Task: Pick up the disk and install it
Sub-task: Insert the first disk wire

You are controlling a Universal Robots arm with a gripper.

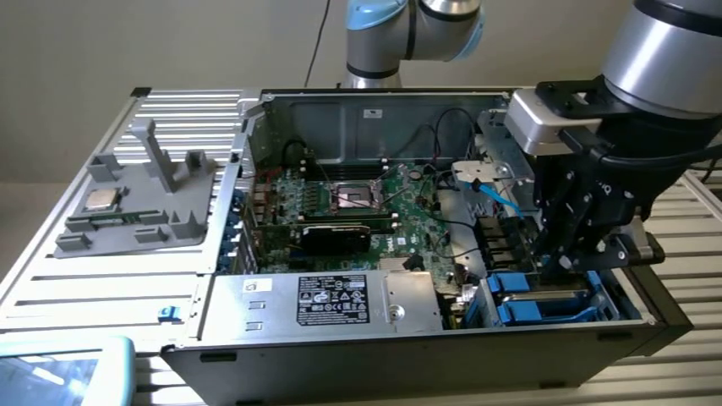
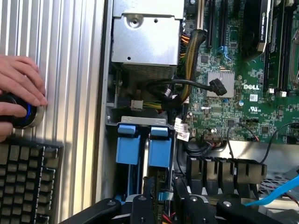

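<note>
The disk sits in its bright blue frame inside the drive bay at the corner of the open computer case, beside a second blue-framed drive. In the exterior view the blue frames lie low in the bay at the case's right front. My gripper hangs straight over the bay, its black fingers standing apart on either side of the disk's blue end. In the exterior view the gripper reaches down into the bay, just above the blue frames.
A grey power supply box with a black label lies next to the bay. The motherboard and cables fill the case's middle, with a blue cable near the bay. A processor chip rests on a grey fixture. A hand rests on a knob above a keyboard.
</note>
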